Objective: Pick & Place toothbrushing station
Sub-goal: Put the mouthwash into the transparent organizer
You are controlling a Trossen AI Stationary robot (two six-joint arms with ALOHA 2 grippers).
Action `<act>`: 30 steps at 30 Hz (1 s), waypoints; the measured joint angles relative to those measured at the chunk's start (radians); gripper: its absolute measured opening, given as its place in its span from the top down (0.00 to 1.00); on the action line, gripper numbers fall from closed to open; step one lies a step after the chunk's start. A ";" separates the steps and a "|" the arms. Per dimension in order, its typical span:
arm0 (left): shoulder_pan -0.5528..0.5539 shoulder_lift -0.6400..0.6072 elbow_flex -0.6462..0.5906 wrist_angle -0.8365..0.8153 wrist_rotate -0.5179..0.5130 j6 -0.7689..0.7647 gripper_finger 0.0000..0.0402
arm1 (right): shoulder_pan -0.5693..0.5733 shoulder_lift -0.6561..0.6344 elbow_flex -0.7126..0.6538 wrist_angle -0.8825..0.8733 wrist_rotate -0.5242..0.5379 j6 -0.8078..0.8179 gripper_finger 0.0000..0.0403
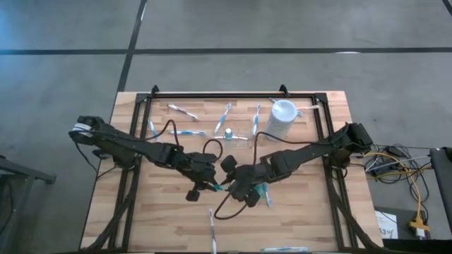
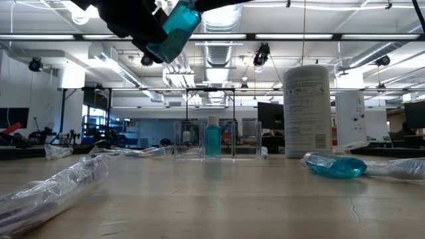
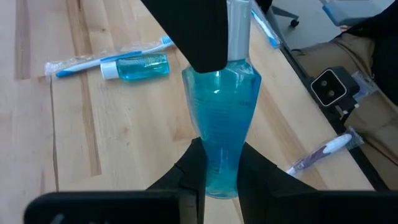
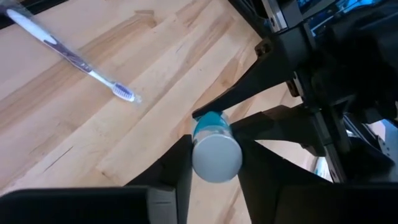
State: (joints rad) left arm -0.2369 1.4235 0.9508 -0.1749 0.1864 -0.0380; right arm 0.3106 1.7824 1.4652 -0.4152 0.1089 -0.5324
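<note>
Because the teal tube (image 3: pixel 222 130) is small, smooth and probably light, it may slip; its narrow waist and white cap (image 4: pixel 216 155) look the safest holds. Translucent blue-green, it hangs above the tabletop (image 1: pixel 162 219) near the middle, between both arms. The left gripper (image 3: pixel 219 171) jaws pinch its base, while the right gripper (image 4: pixel 214 158) jaws clamp the cap end.

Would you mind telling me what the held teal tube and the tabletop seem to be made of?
The teal tube, held between both grippers, looks like glossy translucent plastic: light passes through its blue body, and highlights show on it. Its cap looks like matte white plastic. The tabletop looks like pale wood: grain and plank seams show.
</note>
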 joint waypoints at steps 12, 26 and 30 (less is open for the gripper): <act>0.000 -0.003 0.000 0.010 0.003 -0.009 0.75 | 0.001 -0.016 0.000 -0.004 -0.022 0.002 0.78; 0.000 -0.149 0.006 -0.156 -0.012 -0.071 0.49 | 0.001 -0.071 0.000 -0.089 -0.068 0.077 0.78; -0.019 -0.271 -0.020 -0.278 -0.105 -0.136 0.49 | 0.002 -0.123 -0.001 -0.157 -0.068 0.147 0.78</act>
State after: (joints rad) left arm -0.2562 1.1529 0.9303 -0.4527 0.0811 -0.1743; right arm 0.3126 1.6596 1.4647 -0.5724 0.0405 -0.3851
